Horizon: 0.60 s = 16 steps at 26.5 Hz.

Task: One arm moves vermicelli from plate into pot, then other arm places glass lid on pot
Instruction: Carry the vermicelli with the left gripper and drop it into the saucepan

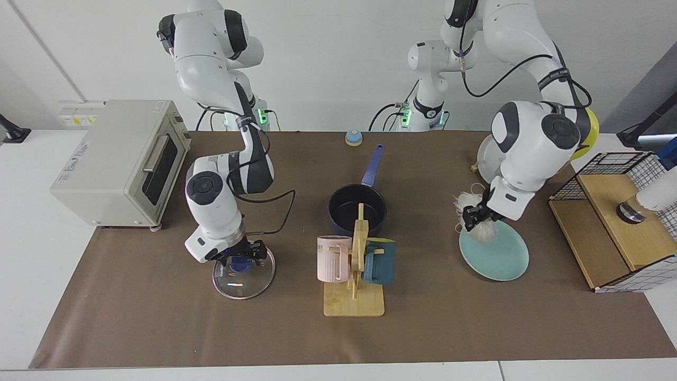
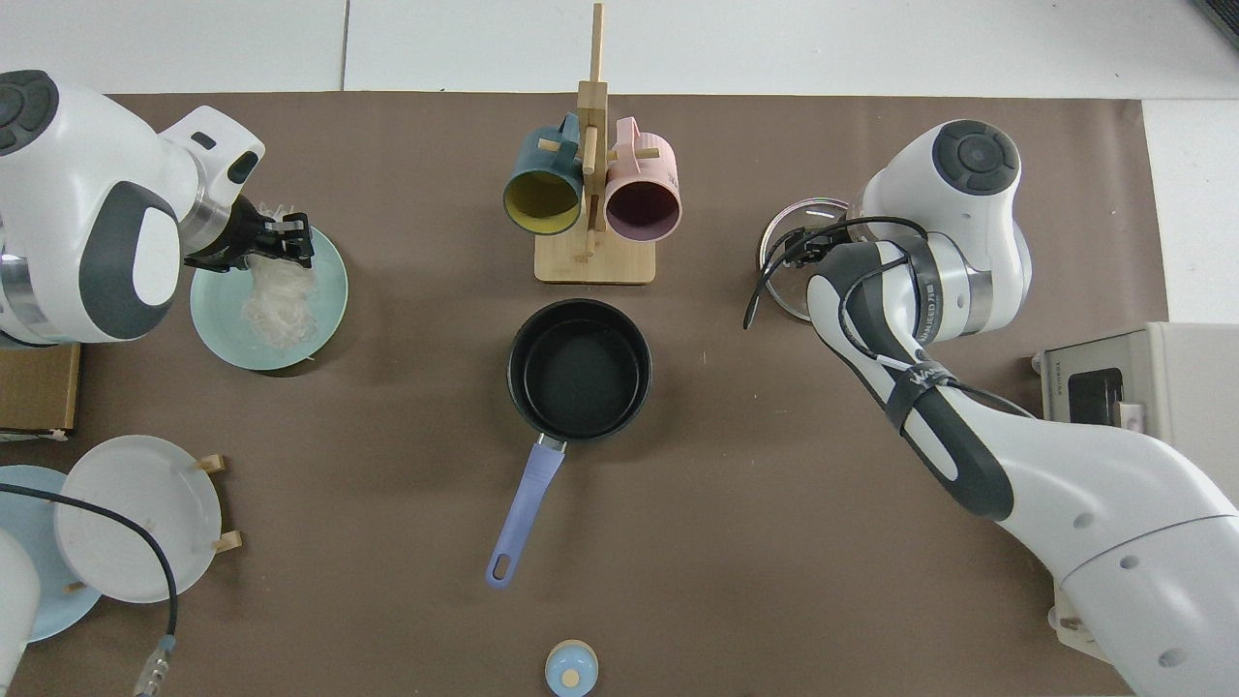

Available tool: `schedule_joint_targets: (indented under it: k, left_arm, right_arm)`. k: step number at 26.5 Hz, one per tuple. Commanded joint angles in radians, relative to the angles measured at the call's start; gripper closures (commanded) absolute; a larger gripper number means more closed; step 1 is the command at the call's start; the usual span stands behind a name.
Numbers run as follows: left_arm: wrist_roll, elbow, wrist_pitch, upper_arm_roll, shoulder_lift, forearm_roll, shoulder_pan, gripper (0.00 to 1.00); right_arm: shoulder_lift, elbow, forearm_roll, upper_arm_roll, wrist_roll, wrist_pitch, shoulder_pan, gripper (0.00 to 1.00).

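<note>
I had the left tool (image 1: pixel 474 216) clamped on the vermicelli (image 1: pixel 478 228), the tangle lifted clear of the plate (image 1: pixel 497 255) and hanging over its rim nearer the pot (image 1: pixel 357 208). In the top view loose threads trailed down from the left tool (image 2: pixel 281 242) over the plate (image 2: pixel 308 324). The pot (image 2: pixel 579 368) sat mid-tabletop, black inside bare, handle toward the arm bases, behind the mug rack (image 1: pixel 355 275). The right tool (image 1: pixel 240 256) was low over the lid (image 1: pixel 244 278), at its blue knob; its jaws were apart. The lid lay flat on the tabletop (image 1: pixel 158 317), well apart from the pot.
</note>
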Motion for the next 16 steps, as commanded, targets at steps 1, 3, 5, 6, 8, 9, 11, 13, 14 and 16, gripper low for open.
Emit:
schedule_joint_targets:
  k: [1, 3, 5, 6, 8, 9, 11, 13, 14, 16]
  left_arm:
    - [-0.156, -0.027, -0.049, -0.100, -0.078, -0.013, -0.007, 1.00]
    - [-0.222, -0.047, -0.038, -0.158, -0.085, -0.013, -0.007, 1.00]
    - [-0.269, -0.072, -0.018, -0.203, -0.092, -0.013, -0.007, 1.00]
    - [-0.289, -0.081, -0.001, -0.222, -0.095, -0.013, -0.007, 1.00]
    - [-0.329, -0.112, 0.051, -0.268, -0.097, -0.015, -0.007, 1.00]
    - [-0.355, -0.133, 0.089, -0.291, -0.097, -0.015, -0.007, 1.00]
    - [-0.400, -0.178, 0.177, -0.328, -0.092, -0.013, -0.007, 1.00]
    - [-0.414, -0.222, 0.246, -0.356, -0.088, -0.013, -0.007, 1.00]
    - [-0.414, -0.236, 0.269, -0.364, -0.085, -0.013, -0.007, 1.00]
    - [-0.417, -0.247, 0.297, -0.371, -0.077, -0.013, -0.010, 1.00]
  right_arm:
    - [0.006, 0.018, -0.019, 0.005, 0.010, -0.015, -0.002, 0.18]
    - [0.009, 0.021, -0.019, 0.005, 0.013, -0.008, -0.002, 0.31]
    - [0.013, 0.026, -0.019, 0.005, 0.014, -0.007, -0.002, 0.46]
    - [0.016, 0.034, -0.020, 0.005, 0.014, -0.004, -0.001, 0.57]
    - [0.025, 0.053, -0.020, 0.005, 0.014, -0.005, -0.001, 0.77]
    - [0.029, 0.061, -0.020, 0.005, 0.014, -0.005, 0.001, 0.86]
    - [0.032, 0.075, -0.022, 0.005, 0.014, -0.007, 0.001, 0.98]
    - [0.029, 0.078, -0.022, 0.005, 0.013, -0.007, 0.001, 1.00]
    - [0.026, 0.083, -0.022, 0.003, 0.013, -0.008, 0.001, 1.00]
    - [0.016, 0.084, -0.020, 0.005, 0.005, -0.015, -0.001, 1.00]
